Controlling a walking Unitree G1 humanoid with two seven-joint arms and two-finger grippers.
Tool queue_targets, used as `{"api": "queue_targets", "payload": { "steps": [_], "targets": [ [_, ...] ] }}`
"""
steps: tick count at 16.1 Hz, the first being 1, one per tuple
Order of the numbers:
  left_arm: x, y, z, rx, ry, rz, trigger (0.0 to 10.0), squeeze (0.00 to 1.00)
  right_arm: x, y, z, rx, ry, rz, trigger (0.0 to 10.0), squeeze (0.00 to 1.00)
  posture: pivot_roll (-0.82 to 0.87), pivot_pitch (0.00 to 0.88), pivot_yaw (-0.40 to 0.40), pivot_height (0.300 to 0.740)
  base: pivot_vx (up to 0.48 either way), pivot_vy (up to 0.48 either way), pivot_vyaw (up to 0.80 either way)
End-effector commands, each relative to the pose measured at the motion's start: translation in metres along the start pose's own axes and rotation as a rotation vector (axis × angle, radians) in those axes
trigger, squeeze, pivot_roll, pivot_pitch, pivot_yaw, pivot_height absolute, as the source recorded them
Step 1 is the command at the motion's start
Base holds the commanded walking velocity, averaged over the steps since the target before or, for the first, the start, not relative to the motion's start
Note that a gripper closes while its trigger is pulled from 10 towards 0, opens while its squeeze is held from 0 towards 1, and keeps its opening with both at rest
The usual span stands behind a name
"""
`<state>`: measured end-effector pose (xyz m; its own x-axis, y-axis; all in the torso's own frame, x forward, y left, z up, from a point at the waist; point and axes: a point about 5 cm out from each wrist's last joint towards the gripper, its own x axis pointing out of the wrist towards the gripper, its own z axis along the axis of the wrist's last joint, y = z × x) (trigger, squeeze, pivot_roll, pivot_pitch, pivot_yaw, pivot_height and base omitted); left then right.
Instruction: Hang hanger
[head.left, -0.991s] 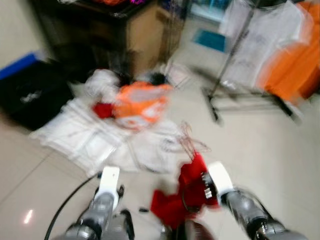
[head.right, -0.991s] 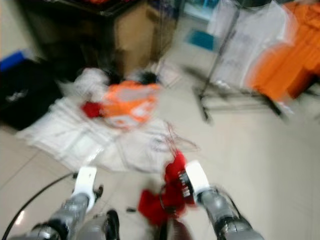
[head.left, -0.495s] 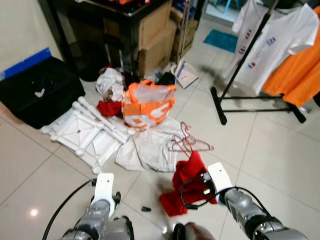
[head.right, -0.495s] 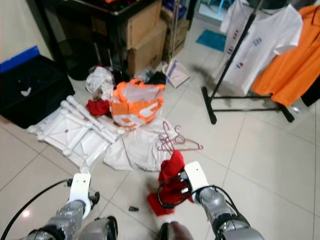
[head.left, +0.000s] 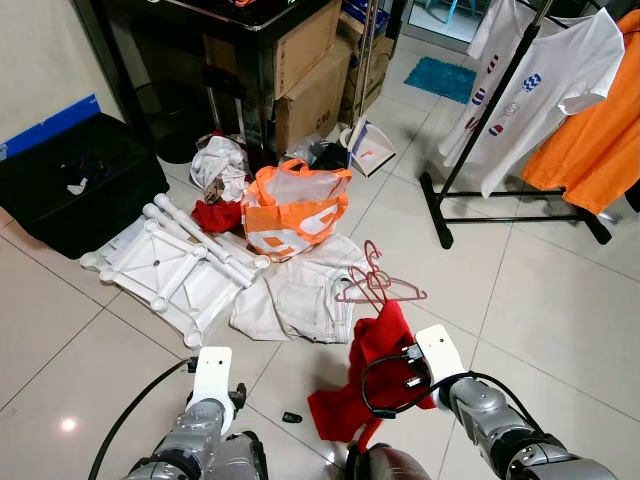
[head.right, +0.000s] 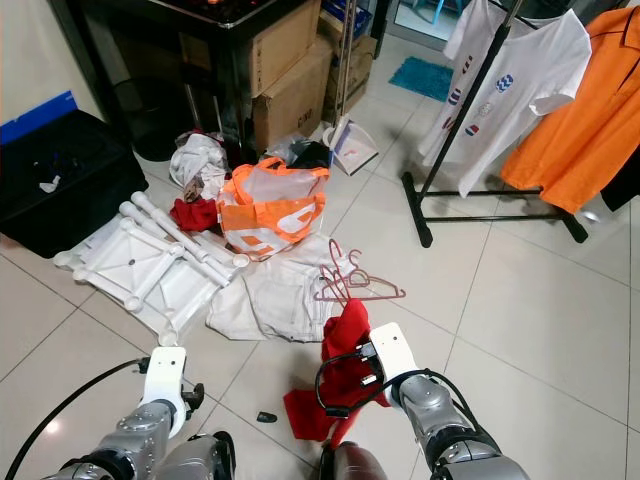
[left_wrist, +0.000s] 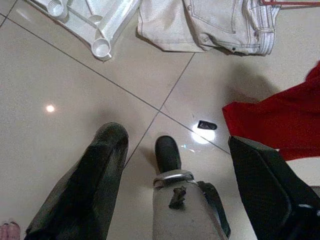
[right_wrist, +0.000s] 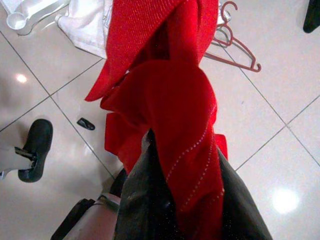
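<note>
Red garment (head.left: 372, 372) clamped in closed right pincer (right_wrist: 165, 200), held off floor, near pink hangers (head.left: 378, 284), probably for hanging. Left pincer (left_wrist: 175, 165) open wide, nothing held.

I see a pale tiled floor (head.left: 560, 300). On it lie a white plastic rack (head.left: 175, 262) on its side, white trousers (head.left: 295, 295) with pink hangers (head.left: 378, 285) on their edge, an orange bag (head.left: 295, 208), a red cloth (head.left: 215, 215), a black case (head.left: 75, 180), cardboard boxes (head.left: 315, 85), a blue mat (head.left: 448, 78) and a small black piece (head.left: 291, 417).
</note>
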<state>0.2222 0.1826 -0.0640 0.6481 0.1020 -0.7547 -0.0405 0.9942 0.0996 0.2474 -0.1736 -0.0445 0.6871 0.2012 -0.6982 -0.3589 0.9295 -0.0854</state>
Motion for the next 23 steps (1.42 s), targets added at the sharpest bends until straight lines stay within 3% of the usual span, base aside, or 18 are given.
{"api": "queue_targets", "payload": {
  "steps": [1, 6, 14, 23],
  "targets": [
    [-0.001, 0.001, -0.004, 0.008, 0.018, -0.006, 10.0, 0.00, -0.002, -0.003, -0.004, -0.005, -0.005, -0.006, 0.0, 0.00, -0.09, 0.174, -0.050, 0.740, 0.000, 0.000, 0.00],
    [-0.001, 0.003, -0.003, -0.051, 0.002, 0.012, 10.0, 0.00, -0.002, -0.001, -0.007, -0.024, 0.018, 0.007, 0.0, 0.00, -0.07, 0.180, -0.079, 0.740, 0.000, 0.000, 0.00],
    [0.000, 0.006, 0.003, -0.053, -0.025, 0.033, 10.0, 0.00, -0.002, 0.008, -0.012, -0.039, 0.034, 0.034, 0.0, 0.00, -0.04, 0.181, -0.097, 0.740, 0.000, 0.000, 0.00],
    [0.000, 0.010, 0.003, -0.092, -0.033, 0.060, 10.0, 0.00, 0.008, 0.048, 0.000, -0.059, 0.012, 0.105, 0.0, 0.00, -0.02, 0.180, -0.130, 0.740, 0.000, 0.000, 0.00]
  ]
}}
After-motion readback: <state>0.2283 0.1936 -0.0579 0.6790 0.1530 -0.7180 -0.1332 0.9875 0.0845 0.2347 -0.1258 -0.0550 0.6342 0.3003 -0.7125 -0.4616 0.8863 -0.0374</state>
